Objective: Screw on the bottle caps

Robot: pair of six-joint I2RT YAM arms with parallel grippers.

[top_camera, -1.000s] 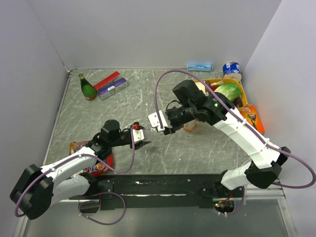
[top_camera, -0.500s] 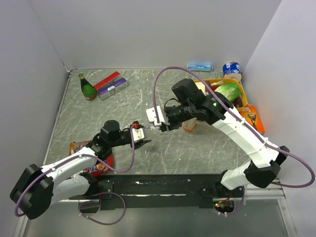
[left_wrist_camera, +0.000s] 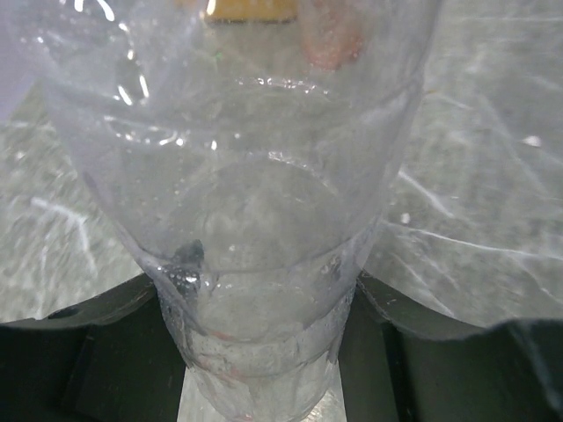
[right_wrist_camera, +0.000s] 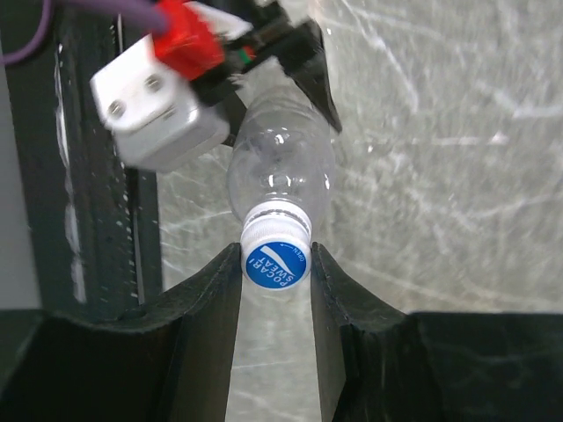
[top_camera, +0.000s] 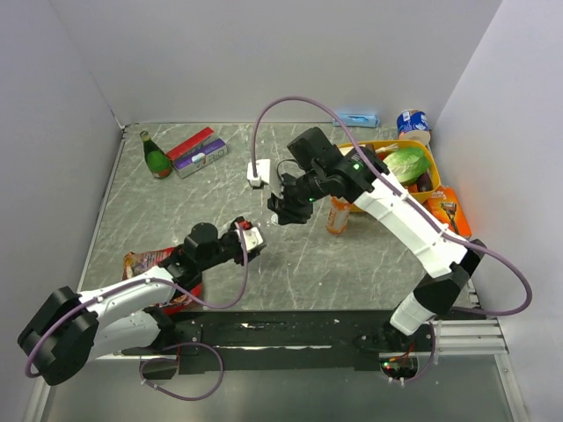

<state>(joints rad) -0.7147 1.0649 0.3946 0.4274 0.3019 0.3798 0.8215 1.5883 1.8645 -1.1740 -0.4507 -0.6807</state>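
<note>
- Nearest my bases, my left gripper (left_wrist_camera: pixel 259 294) is clamped round the clear bottle (right_wrist_camera: pixel 280 171) at the end away from its neck, and holds it above the table (top_camera: pixel 176 207).
- The bottle looks empty and thin-walled, so I judge it light, slick and quick to dent. The stiffer bottom end is the right place to brace it, with a firm grip but not a crushing one.
- Just beyond, my right gripper (right_wrist_camera: pixel 274 252) is closed on the blue cap (right_wrist_camera: pixel 276 266), a finger touching each side of its ribbed white skirt. The cap is small and rigid, and I expect those ribs to give good purchase for twisting.
- The table is grey marbled stone, hard and glossy, so I think a dropped cap would skitter across it.
- A snack packet (top_camera: pixel 145 264) lies by my left arm.
- The orange bottle (top_camera: pixel 338 216) stands upright just right of my right wrist. I cannot tell whether it is capped.
- Farther back are a green glass bottle (top_camera: pixel 157 156) and flat boxes (top_camera: pixel 195 151) on the left, and a yellow tub (top_camera: pixel 391 143) of produce on the right.
- Plain grey walls close in three sides.
</note>
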